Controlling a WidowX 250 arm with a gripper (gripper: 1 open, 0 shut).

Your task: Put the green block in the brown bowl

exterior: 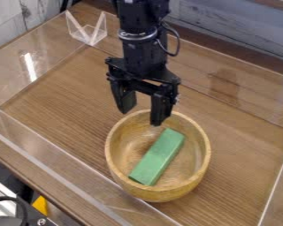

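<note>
The green block (158, 157) lies slanted inside the brown bowl (120, 164), resting on the bowl's floor with one end up toward the far rim. My gripper (143, 113) hangs just above the bowl's far rim, pointing straight down. Its two black fingers stand apart with nothing between them, so it is open. It is clear of the block.
A wooden tabletop (73, 97) is fenced by clear acrylic walls (38, 62) on the left and front. A clear folded stand (87, 31) sits at the back left. The bowl is near the front right of the enclosure.
</note>
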